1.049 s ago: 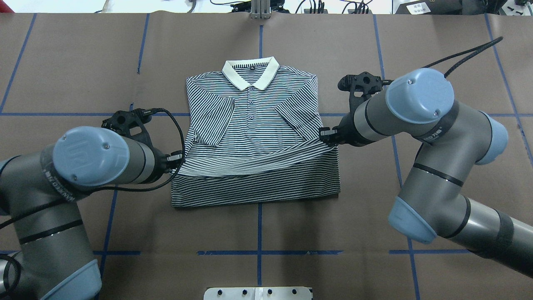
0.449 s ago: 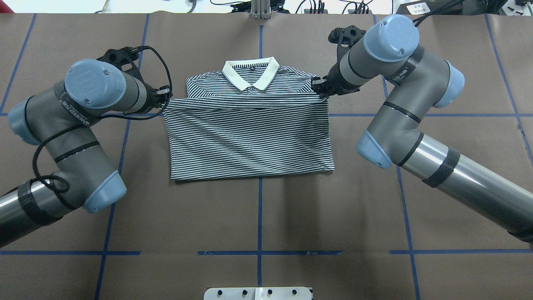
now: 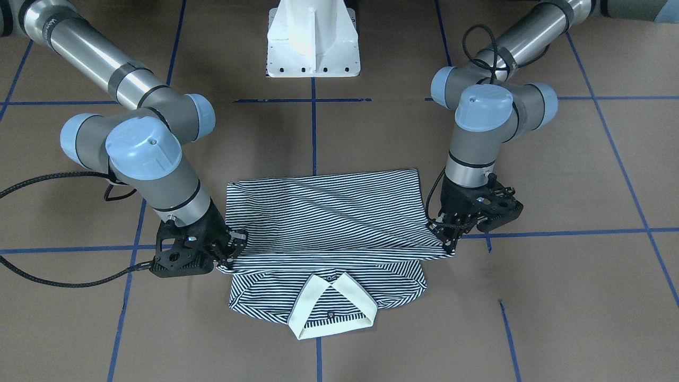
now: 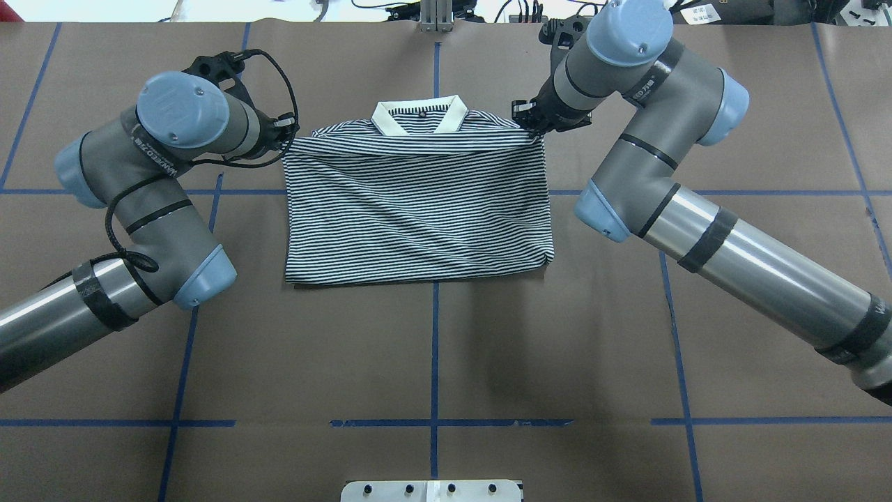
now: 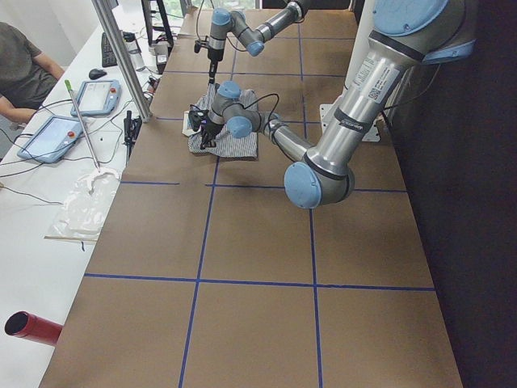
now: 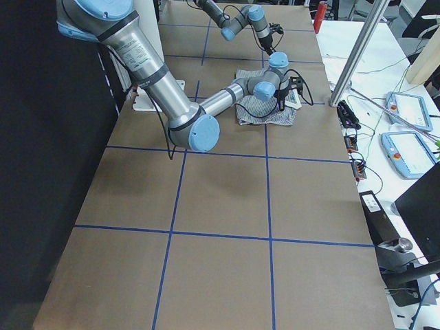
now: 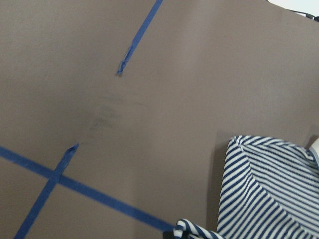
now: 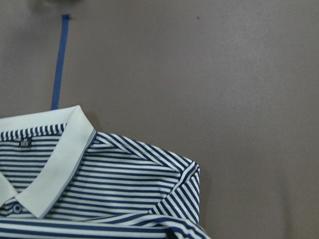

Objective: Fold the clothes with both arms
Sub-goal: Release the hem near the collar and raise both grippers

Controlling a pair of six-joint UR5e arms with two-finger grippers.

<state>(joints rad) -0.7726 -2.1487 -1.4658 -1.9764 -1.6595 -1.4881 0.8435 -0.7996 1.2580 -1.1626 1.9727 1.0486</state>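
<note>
The clothes are one navy-and-white striped polo shirt (image 4: 418, 202) lying flat on the brown table, its lower half folded up over the chest. The white collar (image 4: 420, 115) still shows at the far edge. My left gripper (image 4: 286, 132) is shut on the folded hem's left corner, low over the shoulder. My right gripper (image 4: 527, 124) is shut on the hem's right corner beside the collar. From the front, the left gripper (image 3: 448, 241) and right gripper (image 3: 231, 252) hold the hem stretched between them. The right wrist view shows the collar (image 8: 55, 164) and shoulder; the left wrist view shows a striped corner (image 7: 269, 189).
Blue tape lines (image 4: 433, 328) divide the brown table cover. The white pedestal base (image 3: 313, 40) stands on the robot's side. Along the far side runs a white side table with tablets (image 5: 56, 133). A red cylinder (image 5: 32, 327) lies at that table's near end.
Both grippers have carried the hem from mid-shirt away from the robot to the shoulders. The sleeves and button placket are now covered, and the fold line has moved farther from the robot.
</note>
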